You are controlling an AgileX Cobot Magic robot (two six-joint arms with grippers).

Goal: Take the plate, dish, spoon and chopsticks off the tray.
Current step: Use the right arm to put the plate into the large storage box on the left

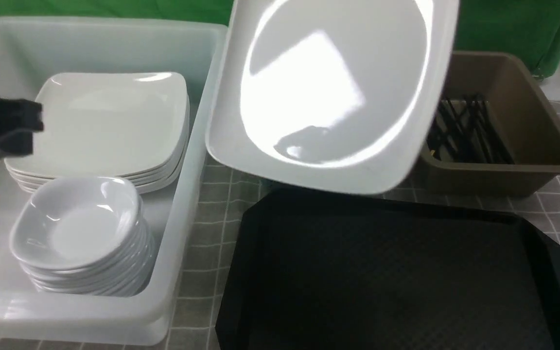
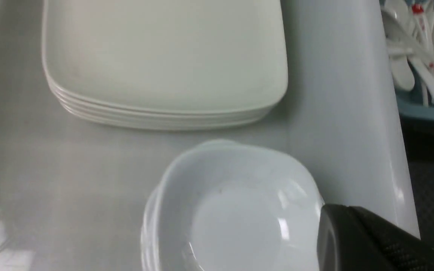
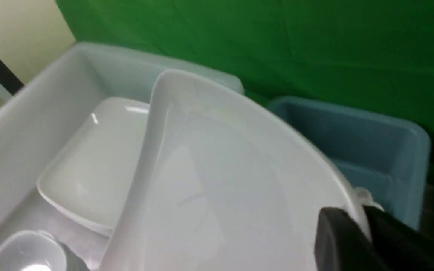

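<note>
Front view is half blocked by the plate (image 1: 333,92), which hangs tilted over the far edge of the tray (image 1: 396,272), and you can't see what's holding it. Right wrist view fills that in: the right gripper (image 3: 358,226) has its fingers (image 3: 333,237) clamped on the plate's rim, with a teal bin (image 3: 371,150) behind. The left gripper (image 2: 349,241) shows dark over the white bin (image 2: 345,94), and it is shut.
</note>
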